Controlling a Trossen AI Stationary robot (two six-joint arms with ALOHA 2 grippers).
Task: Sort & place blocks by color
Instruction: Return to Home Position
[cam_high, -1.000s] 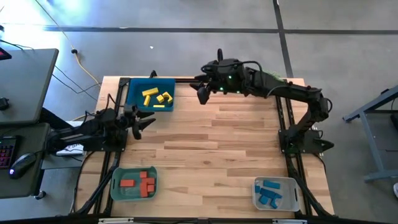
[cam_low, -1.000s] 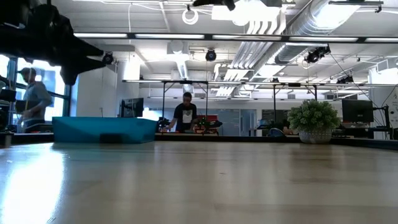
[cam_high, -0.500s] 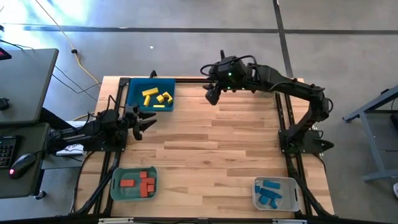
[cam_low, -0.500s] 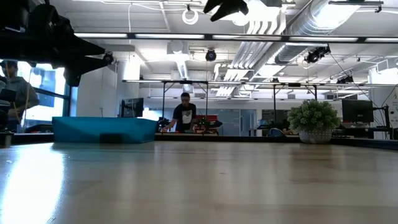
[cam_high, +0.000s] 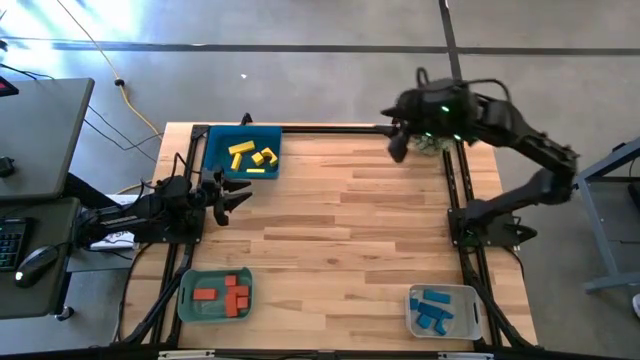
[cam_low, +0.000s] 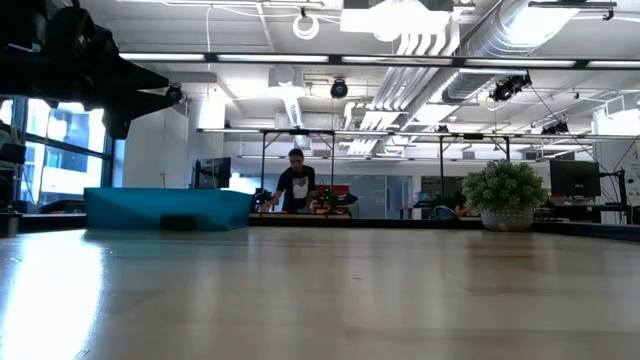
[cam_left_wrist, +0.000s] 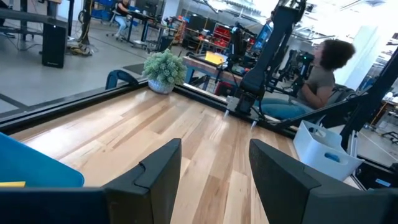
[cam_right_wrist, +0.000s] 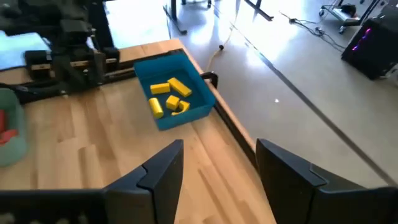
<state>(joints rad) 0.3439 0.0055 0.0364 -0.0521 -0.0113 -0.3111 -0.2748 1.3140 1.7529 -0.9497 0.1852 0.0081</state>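
The blocks lie sorted in three trays. Yellow blocks (cam_high: 251, 156) sit in the blue tray (cam_high: 215, 148) at the far left, also seen in the right wrist view as yellow blocks (cam_right_wrist: 169, 96). Red blocks (cam_high: 222, 293) fill the green tray (cam_high: 190, 308) at the near left. Blue blocks (cam_high: 433, 309) lie in the pale tray (cam_high: 470, 300) at the near right. My left gripper (cam_high: 238, 196) stands open just near of the blue tray, level, nothing between its fingers (cam_left_wrist: 214, 168). My right gripper (cam_high: 397, 150) hangs open and empty (cam_right_wrist: 217, 168) high over the table's far right.
A small potted plant (cam_left_wrist: 165, 67) stands at the table's far right corner. Black frame rails (cam_high: 300, 127) run along the table's far edge and sides. The wide wooden middle of the table (cam_high: 340, 230) bears nothing. A person (cam_left_wrist: 323, 68) sits beyond the table's right side.
My right gripper has swung along the far edge from the table's far middle toward its right edge, rising a little, rolling about its own line and leaving the low view's top. It stays open.
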